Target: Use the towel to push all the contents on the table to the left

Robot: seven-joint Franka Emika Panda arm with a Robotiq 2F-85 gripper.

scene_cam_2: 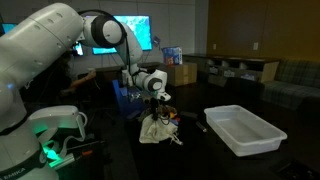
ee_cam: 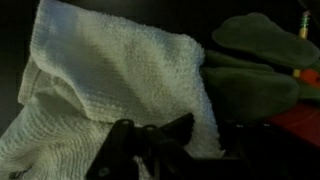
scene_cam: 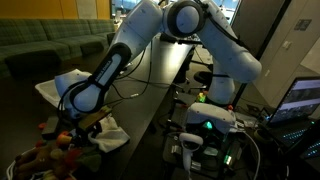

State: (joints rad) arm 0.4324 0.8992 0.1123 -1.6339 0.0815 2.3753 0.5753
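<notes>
You are holding the gripper with its jaws drawn together, pinching what looks like an upper fold of the towel. The cloth is hanging in a bunched cone beneath it, with its hem resting on the dark table. It is sitting right against the contents, the small coloured toys, while the white tray is lying well apart. In the wrist view the towel is filling most of the frame, with green pieces just beside it. Treat the towel as light, limp and loopy — it is likely to fold and ride over items rather than shove them. Gripping a thick bunch low down and keeping the hem pressed to the glossy top should give you a firmer pushing face.
</notes>
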